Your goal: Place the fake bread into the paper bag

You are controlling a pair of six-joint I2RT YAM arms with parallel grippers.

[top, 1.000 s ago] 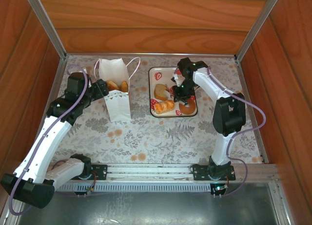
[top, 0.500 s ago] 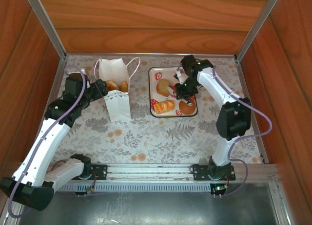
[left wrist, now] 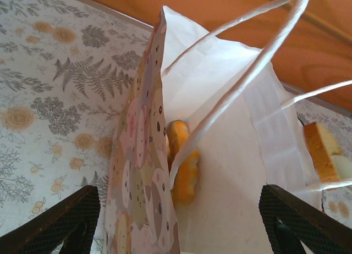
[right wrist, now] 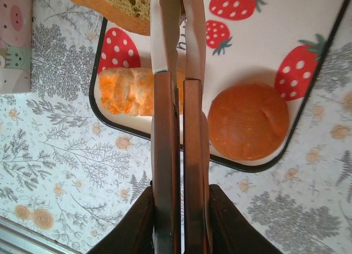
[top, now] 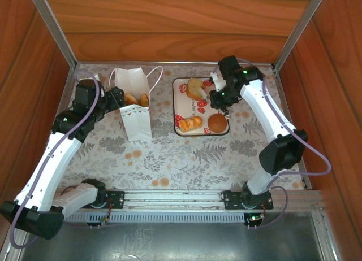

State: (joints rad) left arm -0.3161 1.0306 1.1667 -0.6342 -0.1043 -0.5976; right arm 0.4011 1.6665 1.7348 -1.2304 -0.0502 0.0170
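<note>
The flower-printed table (top: 169, 153) takes up most of the floor of this wooden booth, with both arms reaching out across it. The left arm leans in toward the paper bag (top: 137, 122), which stands upright on the left half of the table with its mouth open. The left gripper (top: 117, 97) is spread wide, its dark fingers (left wrist: 60, 221) sitting on either side of the bag, not squeezing it as far as I can see. Just right of the bag lies the strawberry tray (right wrist: 242, 45). Above it the right gripper (top: 219, 95) is clamped tight around the tongs (right wrist: 176, 127), pressing their two arms together. The tips seem to pinch the brown slice (top: 195, 88) over the far end of the tray, though the contact itself runs off the wrist picture. A round bun (top: 217, 122) and a croissant (top: 190, 124) lie side by side at the near end of the tray. Down inside the bag I can see golden pastries (top: 130, 98), one leaning against the bag's wall.
</note>
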